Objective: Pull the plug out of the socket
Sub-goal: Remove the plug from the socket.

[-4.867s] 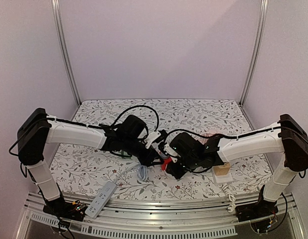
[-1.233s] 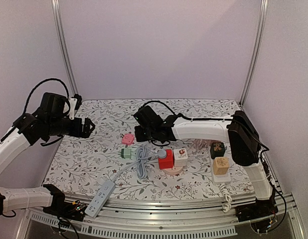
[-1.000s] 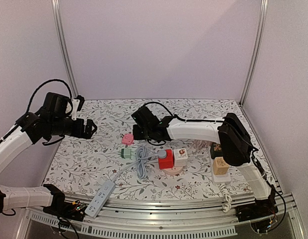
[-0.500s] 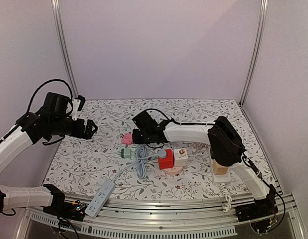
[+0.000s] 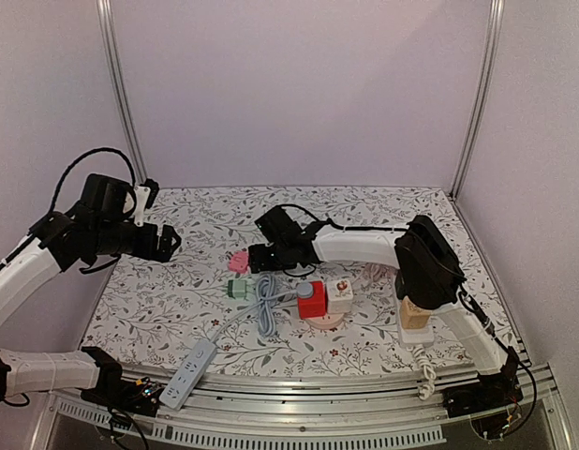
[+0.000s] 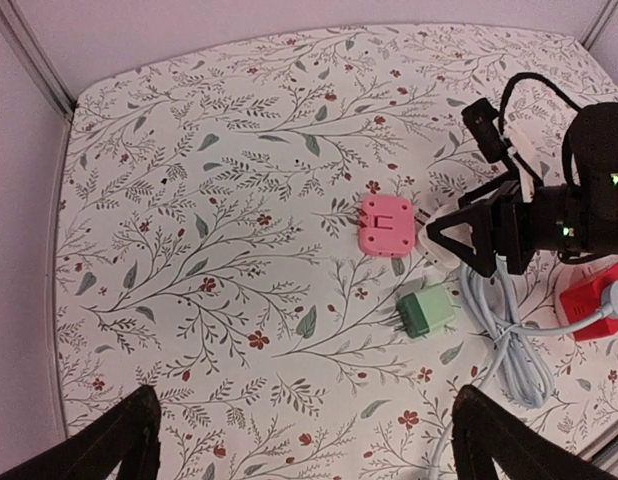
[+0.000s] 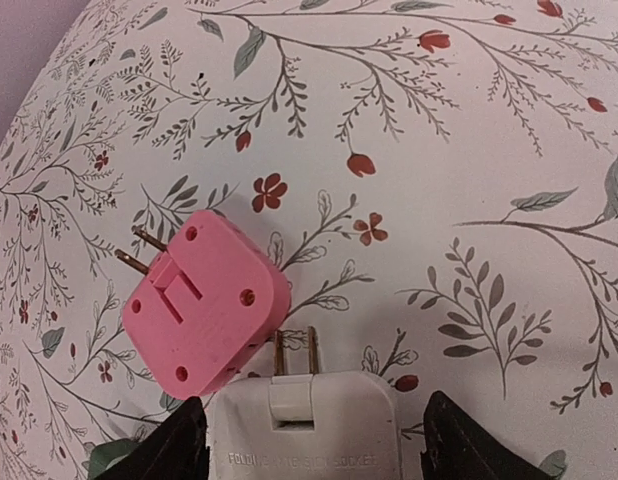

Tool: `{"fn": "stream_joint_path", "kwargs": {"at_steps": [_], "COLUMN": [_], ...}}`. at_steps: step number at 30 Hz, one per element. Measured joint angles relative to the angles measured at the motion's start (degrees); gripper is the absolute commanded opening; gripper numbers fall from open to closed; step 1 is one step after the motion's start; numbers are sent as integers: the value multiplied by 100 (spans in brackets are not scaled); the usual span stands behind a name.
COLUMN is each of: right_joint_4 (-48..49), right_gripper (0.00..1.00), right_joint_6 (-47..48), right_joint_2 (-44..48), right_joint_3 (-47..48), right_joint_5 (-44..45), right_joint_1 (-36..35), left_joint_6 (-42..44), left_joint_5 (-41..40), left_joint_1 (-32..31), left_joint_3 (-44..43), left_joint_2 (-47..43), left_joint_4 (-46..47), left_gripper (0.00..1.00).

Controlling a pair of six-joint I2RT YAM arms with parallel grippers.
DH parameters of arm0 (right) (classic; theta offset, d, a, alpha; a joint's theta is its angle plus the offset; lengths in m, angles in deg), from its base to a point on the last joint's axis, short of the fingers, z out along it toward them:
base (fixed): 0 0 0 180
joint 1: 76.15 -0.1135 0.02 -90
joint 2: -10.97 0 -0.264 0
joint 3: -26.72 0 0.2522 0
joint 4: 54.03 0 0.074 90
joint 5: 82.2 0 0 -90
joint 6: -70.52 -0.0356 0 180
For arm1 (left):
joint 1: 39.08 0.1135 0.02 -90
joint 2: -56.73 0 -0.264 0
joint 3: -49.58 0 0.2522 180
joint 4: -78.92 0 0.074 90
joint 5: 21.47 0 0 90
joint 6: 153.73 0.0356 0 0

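Note:
The pink socket (image 7: 204, 300) lies flat on the floral table, its own two prongs pointing left. Just beside it lies the white plug (image 7: 304, 425) with bare prongs (image 7: 294, 352), apart from the socket. My right gripper (image 7: 309, 445) is open around the white plug, with a clear gap at the right finger (image 7: 469, 445). From above, the right gripper (image 5: 259, 257) sits next to the socket (image 5: 239, 262). The left gripper (image 5: 168, 241) hovers open over the table's left side, holding nothing; its view shows the socket (image 6: 387, 226) and the white plug (image 6: 435, 246).
A green plug (image 5: 238, 290) and a coiled white cable (image 5: 266, 307) lie just in front of the socket. A white power strip (image 5: 189, 373) rests at the front edge. Red (image 5: 311, 300), white (image 5: 340, 294) and wooden blocks (image 5: 414, 311) stand at the right.
My right jaws have spread from nearly shut to wide, letting go of the white plug. The right arm moved far to the back left; the left arm rose and opened its gripper.

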Motion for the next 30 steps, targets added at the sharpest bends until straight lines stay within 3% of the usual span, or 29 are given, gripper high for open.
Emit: {"fn": "stream_joint_path", "kwargs": {"at_steps": [6,14,22,30], "right_joint_4": [-328,-348,-289,-542], "right_gripper": [84,89,91,89], "right_joint_6": [667,1222,1329,1019], "right_joint_2": [647,2732,4531,5316], "right_joint_3": [-348,-1878,-3838,-5198], "right_joint_5": [216,457,407,540], "right_joint_1": [0,2,9,90], "left_joint_6": [9,13,-17,-72], "left_joint_5": [33,638,743,662], "left_joint_1": [0,-136,-1589,-2708], "left_joint_3": [2,57,-63,-962], "left_joint_2": [-79,-348,269,1805], "left_joint_4": [4,254,472,883], "left_gripper": [98,98,98,97]}}
